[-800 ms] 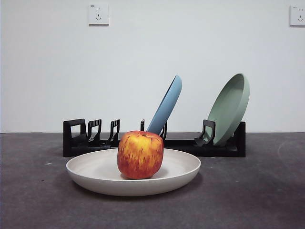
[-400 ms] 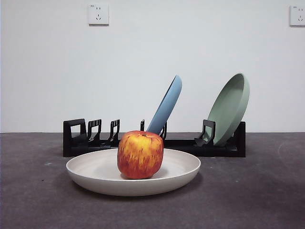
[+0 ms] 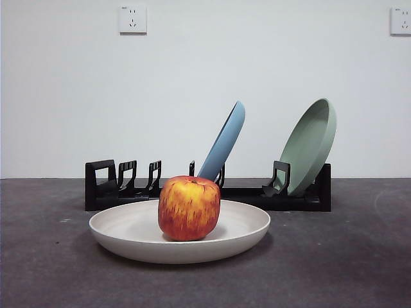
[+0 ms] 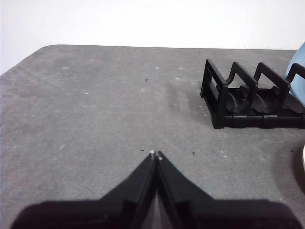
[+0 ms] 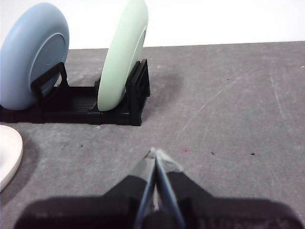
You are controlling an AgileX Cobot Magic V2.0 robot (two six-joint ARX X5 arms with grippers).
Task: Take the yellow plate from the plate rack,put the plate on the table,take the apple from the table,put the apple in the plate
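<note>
The red and yellow apple (image 3: 189, 208) sits in the cream yellow plate (image 3: 128, 232), which lies flat on the dark grey table (image 3: 347, 269) in front of the black plate rack (image 3: 122, 186). The plate's edge shows in the right wrist view (image 5: 8, 155) and barely in the left wrist view (image 4: 303, 160). My left gripper (image 4: 155, 153) is shut and empty over bare table, off the rack's empty end (image 4: 248, 98). My right gripper (image 5: 154, 151) is shut and empty over bare table, off the rack's other end (image 5: 119, 107). Neither arm shows in the front view.
A light blue plate (image 3: 225, 142) and a sage green plate (image 3: 311, 144) lean in the rack; both show in the right wrist view, blue (image 5: 33, 57) and green (image 5: 123, 52). A white wall with two sockets stands behind the table.
</note>
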